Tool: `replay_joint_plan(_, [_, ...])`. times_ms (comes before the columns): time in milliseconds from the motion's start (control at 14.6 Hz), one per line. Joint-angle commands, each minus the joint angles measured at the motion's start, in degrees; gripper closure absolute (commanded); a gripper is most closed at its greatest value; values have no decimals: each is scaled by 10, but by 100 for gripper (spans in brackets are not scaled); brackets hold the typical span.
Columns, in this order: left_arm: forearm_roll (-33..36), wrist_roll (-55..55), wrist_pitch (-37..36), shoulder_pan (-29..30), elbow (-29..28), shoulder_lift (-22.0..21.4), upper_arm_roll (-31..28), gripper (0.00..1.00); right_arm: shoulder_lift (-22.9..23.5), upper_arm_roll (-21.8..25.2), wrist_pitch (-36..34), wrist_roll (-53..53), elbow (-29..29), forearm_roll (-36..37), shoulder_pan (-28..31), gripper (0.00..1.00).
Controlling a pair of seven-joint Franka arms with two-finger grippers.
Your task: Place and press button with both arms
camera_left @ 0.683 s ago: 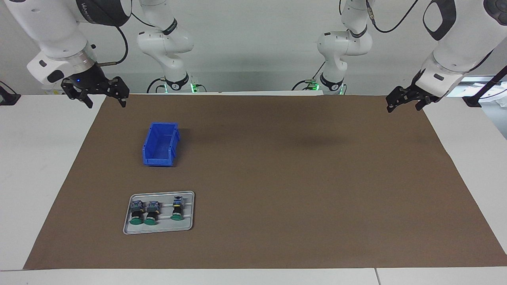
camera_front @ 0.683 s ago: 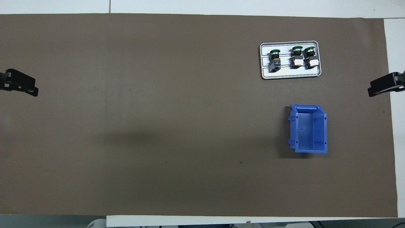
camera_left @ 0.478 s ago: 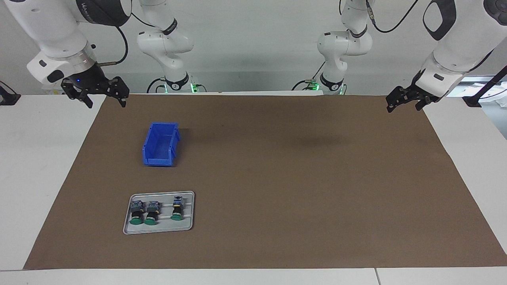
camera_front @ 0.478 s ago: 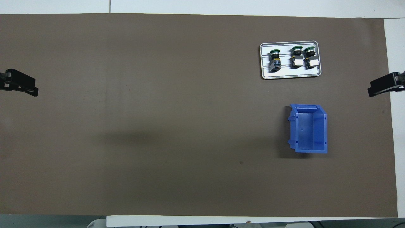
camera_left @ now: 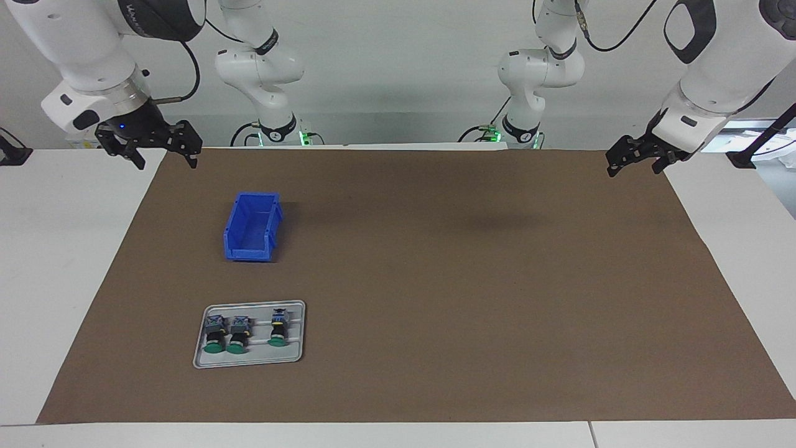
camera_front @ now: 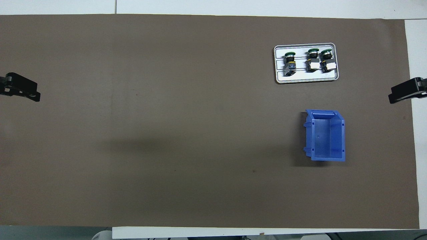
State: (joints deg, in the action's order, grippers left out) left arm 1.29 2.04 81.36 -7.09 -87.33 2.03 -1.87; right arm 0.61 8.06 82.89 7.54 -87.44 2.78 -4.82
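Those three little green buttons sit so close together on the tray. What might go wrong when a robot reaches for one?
The button lies near two lookalikes on the tray, so the hand may pick or bump a wrong one. The tray looks light and might slide. The right hand may clip the bin on its way there.

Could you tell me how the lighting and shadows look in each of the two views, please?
Facing view: even, soft light; a faint broad shadow lies on the brown mat, and a dark one hugs the blue bin. Overhead view: the metal tray looks bright, without hiding the switches.
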Motion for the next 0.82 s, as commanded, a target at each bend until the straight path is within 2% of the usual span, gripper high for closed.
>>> replay_joint_plan(0, [4, -1, 3, 0, -20, -18, -2, 0, 27, -12, 41, 2, 19, -18, -11, 0])
replay_joint_plan(205, [4, -2, 6, -2, -20, -18, -2, 0, 146, -18, 88, -69, 106, -28, -54, 0])
replay_joint_plan(341, [4, 1, 1, -3, -21, -19, -3, 0, 220, -21, 164, -105, 134, -51, -65, 0])
replay_joint_plan(478, [5, 1, 1, -3, -22, -20, -2, 0, 278, -30, 253, -150, 134, -57, -67, 0])
replay_joint_plan(615, [4, 0, 1, -3, -28, -21, -2, 0, 318, -40, 292, -176, 134, -54, -69, 0])
replay_joint_plan(751, [4, 2, 4, -3, -28, -22, -2, 0, 339, -41, 338, -191, 124, -54, -77, 5])
